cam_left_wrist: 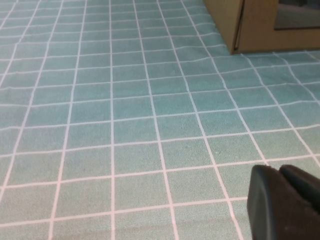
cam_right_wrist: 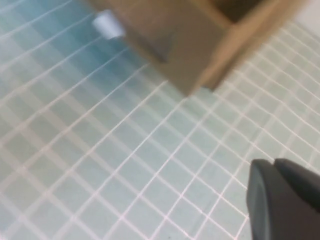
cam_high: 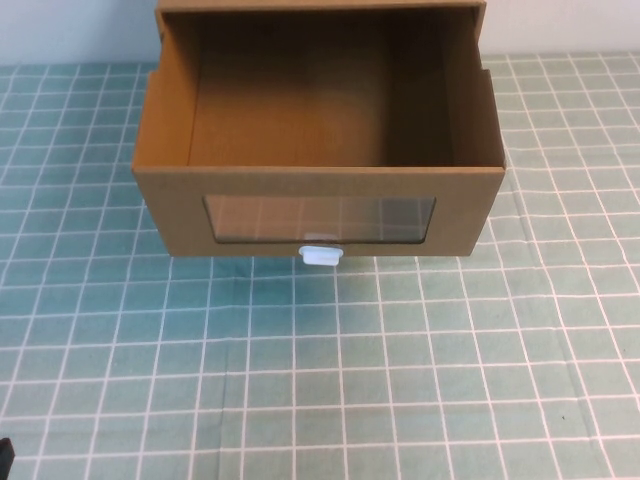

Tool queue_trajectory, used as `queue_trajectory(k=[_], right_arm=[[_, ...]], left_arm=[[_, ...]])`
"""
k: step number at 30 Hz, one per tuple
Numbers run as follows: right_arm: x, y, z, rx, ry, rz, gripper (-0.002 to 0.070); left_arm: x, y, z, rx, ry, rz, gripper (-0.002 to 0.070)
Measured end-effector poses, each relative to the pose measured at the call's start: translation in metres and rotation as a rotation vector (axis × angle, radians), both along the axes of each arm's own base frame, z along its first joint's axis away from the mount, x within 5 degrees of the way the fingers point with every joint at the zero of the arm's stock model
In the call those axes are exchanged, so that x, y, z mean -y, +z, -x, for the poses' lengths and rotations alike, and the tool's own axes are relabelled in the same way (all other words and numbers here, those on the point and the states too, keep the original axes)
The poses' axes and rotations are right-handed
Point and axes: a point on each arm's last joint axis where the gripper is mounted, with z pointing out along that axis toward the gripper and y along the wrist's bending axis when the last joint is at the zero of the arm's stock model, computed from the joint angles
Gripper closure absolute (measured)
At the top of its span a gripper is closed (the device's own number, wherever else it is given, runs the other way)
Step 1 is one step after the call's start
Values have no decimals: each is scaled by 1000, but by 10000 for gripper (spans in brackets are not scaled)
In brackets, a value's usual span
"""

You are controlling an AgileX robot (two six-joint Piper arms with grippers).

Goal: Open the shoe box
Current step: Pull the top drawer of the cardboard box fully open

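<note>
Shoe box [cam_high: 320, 190] open, white pull tab [cam_high: 321, 255] on its front. Left gripper [cam_left_wrist: 278, 172] and right gripper [cam_right_wrist: 274, 165], fingers together, both apart from the box.

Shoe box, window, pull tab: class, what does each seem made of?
Shoe box: likely cardboard, matte brown, raw cut edges. Window: probably clear plastic film, glossy, see-through. Pull tab: seemingly white plastic, smooth. Left gripper and right gripper, both shut, hover over the cloth.
</note>
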Motion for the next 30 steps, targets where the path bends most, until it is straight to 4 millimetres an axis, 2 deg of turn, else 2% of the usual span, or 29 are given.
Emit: queue_trajectory(k=[3,6,8,11,14,18,24,30], right_arm=[[19,5,11,-2,-101,-188,689],[33,2,29,83,-169,-417,690],[40,-9,42,159,-200,-550,689],[45,-37,51,228,-267,-643,689],[50,-61,55,310,-321,-635,689],[54,-87,50,400,-346,-531,689],[48,-146,35,275,-377,-506,689],[51,-188,35,245,-448,-477,689]], left_arm=[[0,0,0,0,0,0,680],[0,0,0,0,0,0,680],[0,0,0,0,0,0,680],[0,0,0,0,0,0,680],[0,0,0,0,0,0,680],[0,0,0,0,0,0,680],[0,0,0,0,0,0,680],[0,0,0,0,0,0,680]])
